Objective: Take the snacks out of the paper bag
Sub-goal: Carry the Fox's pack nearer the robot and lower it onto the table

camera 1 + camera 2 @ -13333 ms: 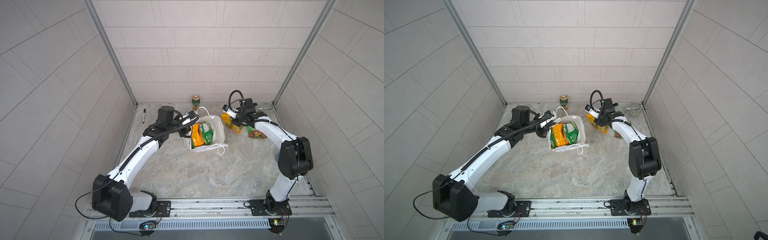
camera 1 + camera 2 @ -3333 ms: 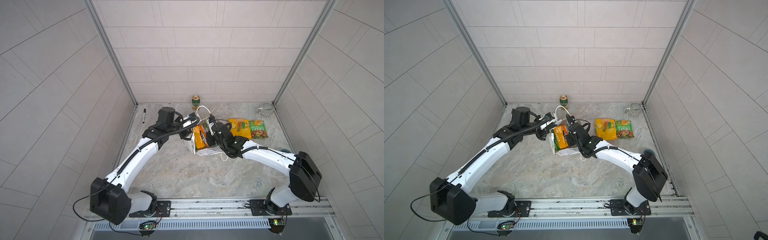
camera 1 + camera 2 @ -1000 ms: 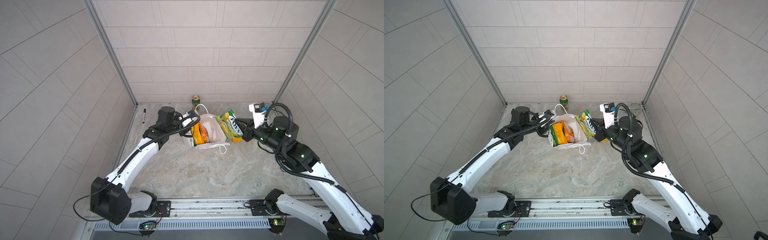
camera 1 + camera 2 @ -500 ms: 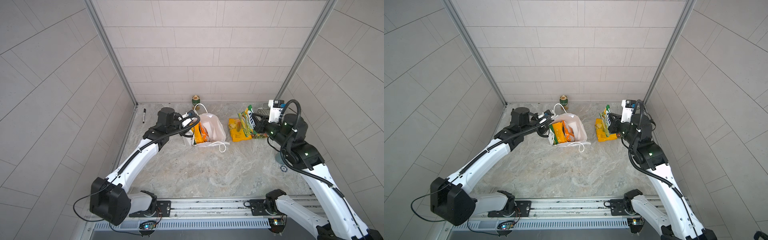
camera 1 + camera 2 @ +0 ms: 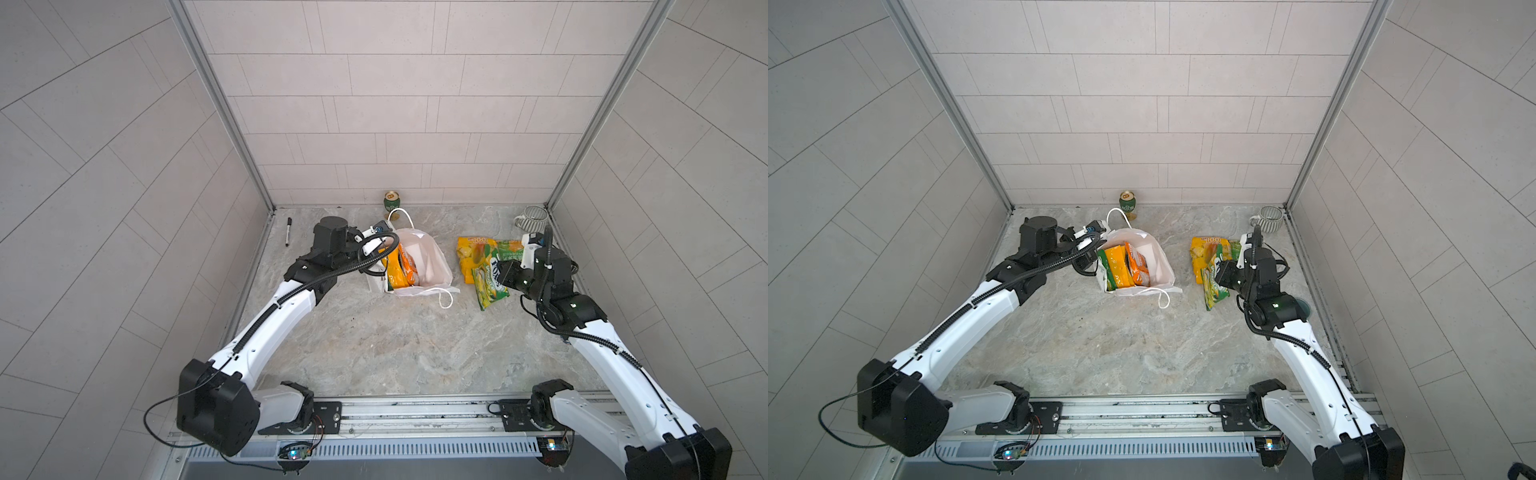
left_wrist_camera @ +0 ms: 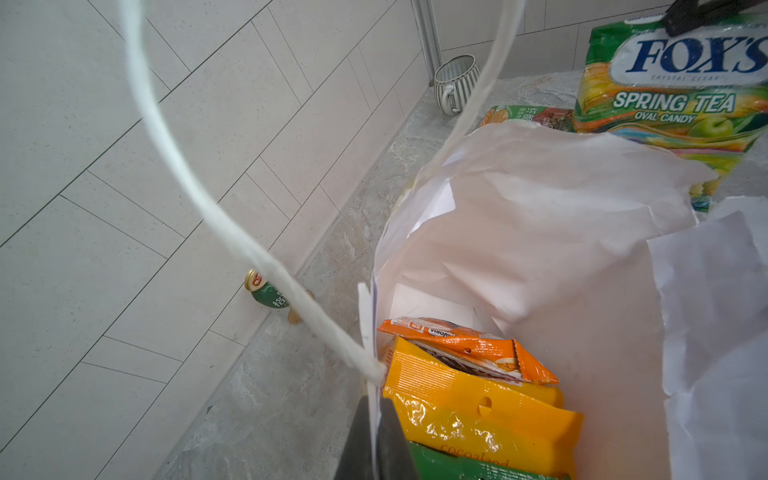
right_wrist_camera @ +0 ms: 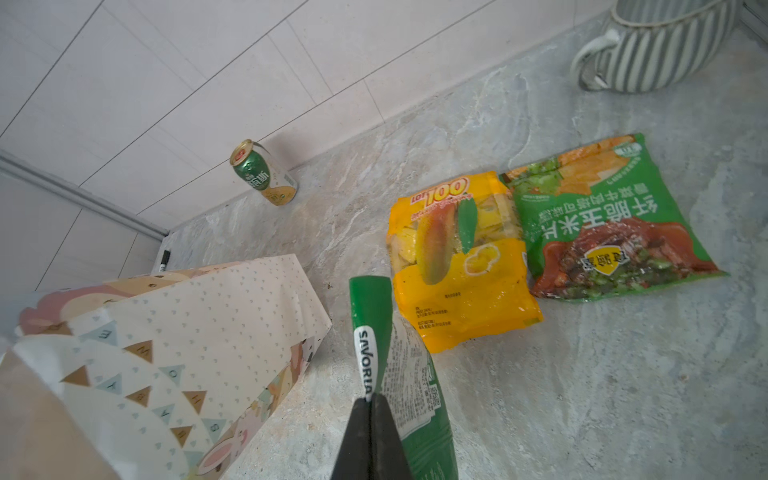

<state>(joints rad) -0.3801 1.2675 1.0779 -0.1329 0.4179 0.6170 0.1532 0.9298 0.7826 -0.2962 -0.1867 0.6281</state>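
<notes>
- In both top views: left arm stretched to the paper bag near the table's far edge; right arm bent, green packet towards the right edge.
- Left wrist: left gripper pinches the bag's rim; snacks inside.
- Right wrist: right gripper clamps the green packet's edge.

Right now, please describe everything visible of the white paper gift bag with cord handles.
The white paper gift bag sits open on the grey marbled table, its inside creased. Outside, the right wrist view shows pastel animal faces and small triangles. One of its white cord handles arches up; the other lies flat. The left gripper is shut on its rim, and orange and yellow packets stand inside.
</notes>
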